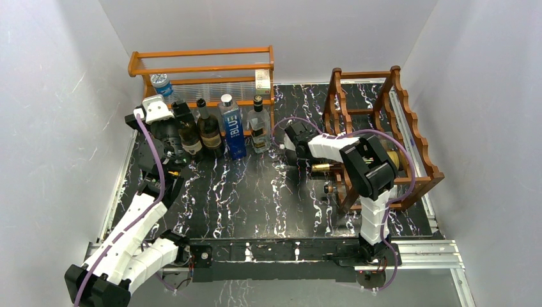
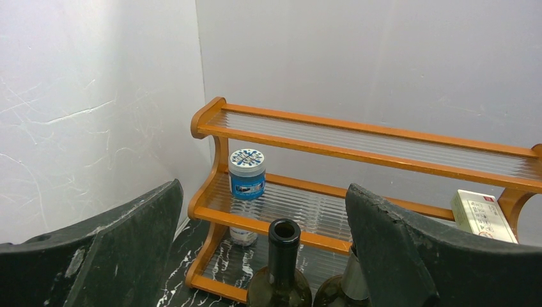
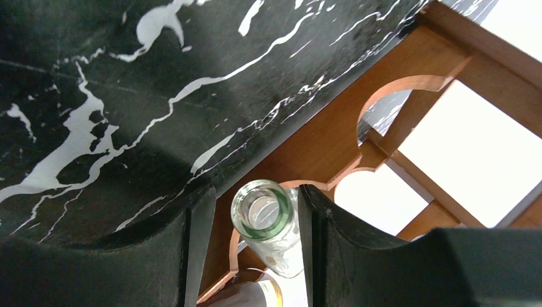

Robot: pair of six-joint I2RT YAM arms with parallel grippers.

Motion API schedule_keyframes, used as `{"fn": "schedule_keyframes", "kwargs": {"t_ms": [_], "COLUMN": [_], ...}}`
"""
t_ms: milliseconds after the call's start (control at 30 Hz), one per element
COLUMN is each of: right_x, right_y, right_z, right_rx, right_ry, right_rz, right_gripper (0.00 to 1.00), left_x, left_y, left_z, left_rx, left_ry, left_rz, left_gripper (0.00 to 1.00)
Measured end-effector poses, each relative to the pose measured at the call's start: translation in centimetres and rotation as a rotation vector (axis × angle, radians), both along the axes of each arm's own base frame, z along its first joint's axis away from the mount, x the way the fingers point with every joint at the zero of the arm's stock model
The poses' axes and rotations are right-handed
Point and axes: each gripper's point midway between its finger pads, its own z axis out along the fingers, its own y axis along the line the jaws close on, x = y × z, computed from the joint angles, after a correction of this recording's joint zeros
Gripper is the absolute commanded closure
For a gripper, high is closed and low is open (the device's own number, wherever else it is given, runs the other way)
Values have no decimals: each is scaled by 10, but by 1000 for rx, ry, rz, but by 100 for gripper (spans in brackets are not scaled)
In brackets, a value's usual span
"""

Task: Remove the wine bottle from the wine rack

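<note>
Narrowly parted right fingers (image 3: pixel 160 256) flank the wine bottle (image 3: pixel 263 220) in the wine rack (image 3: pixel 319 134); left fingers (image 2: pixel 115 249) spread wide.

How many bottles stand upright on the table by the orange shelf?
4, in a row: dark bottle, second dark bottle, blue bottle, clear bottle. Left hand may hide another.
</note>
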Motion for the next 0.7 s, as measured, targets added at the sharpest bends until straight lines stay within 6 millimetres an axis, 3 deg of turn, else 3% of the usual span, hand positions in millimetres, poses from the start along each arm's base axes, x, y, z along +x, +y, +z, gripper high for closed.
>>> {"fn": "schedule_keyframes", "kwargs": {"t_ms": [233,700], "right_x": [-2,1], "right_y": [-9,-3], "right_z": [-6,-3], "right_rx": [-31,-17], "right_ry": [6,-1], "right_rz": [1,45], "right_gripper": [42,72], "left_x": [0,0], "left_y": [0,0], "left_z": [0,0], "left_rx": [0,0], "left_ry": [0,0], "left_rz": [0,0], "left_gripper": [2,2]}}
